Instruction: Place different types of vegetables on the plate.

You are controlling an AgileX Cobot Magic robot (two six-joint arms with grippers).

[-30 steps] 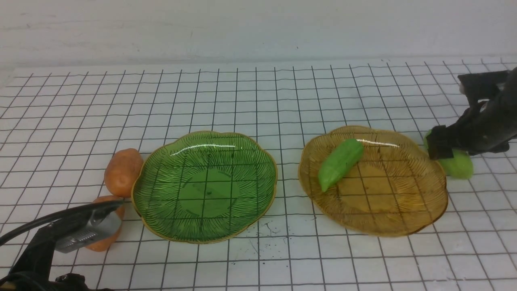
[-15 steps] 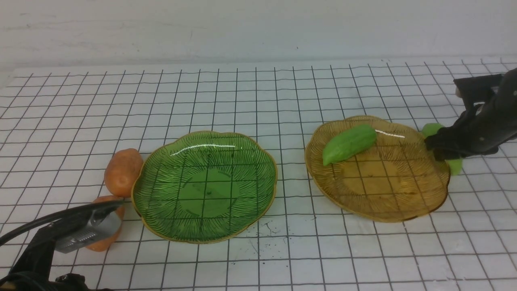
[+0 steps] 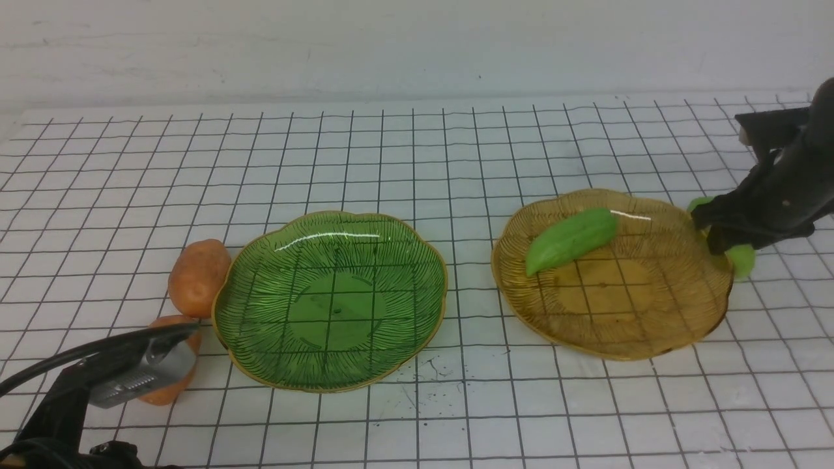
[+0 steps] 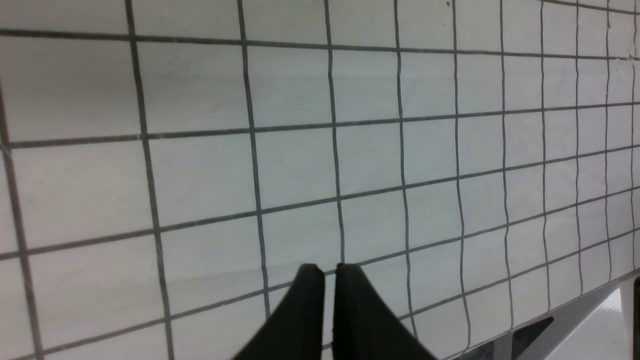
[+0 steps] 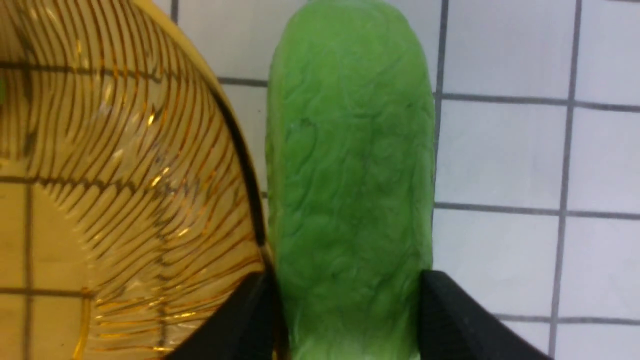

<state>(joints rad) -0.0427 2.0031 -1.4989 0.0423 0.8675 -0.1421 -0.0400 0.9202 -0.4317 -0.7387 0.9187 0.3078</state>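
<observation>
One light green gourd lies in the amber plate at the right. My right gripper is at that plate's far right rim, shut on the second gourd. In the right wrist view its fingertips press both sides of this gourd, right against the plate rim. Two potatoes lie left of the empty green plate: one farther back, one partly hidden behind my left gripper. The left gripper is shut and empty.
White table cover with a black grid. The table's edge and frame show in the left wrist view. A white wall stands behind the table.
The amber plate slid back and a little to the right, and the gourd in it turned flatter. My right gripper closed on the second gourd at the rim. The left arm stayed still.
</observation>
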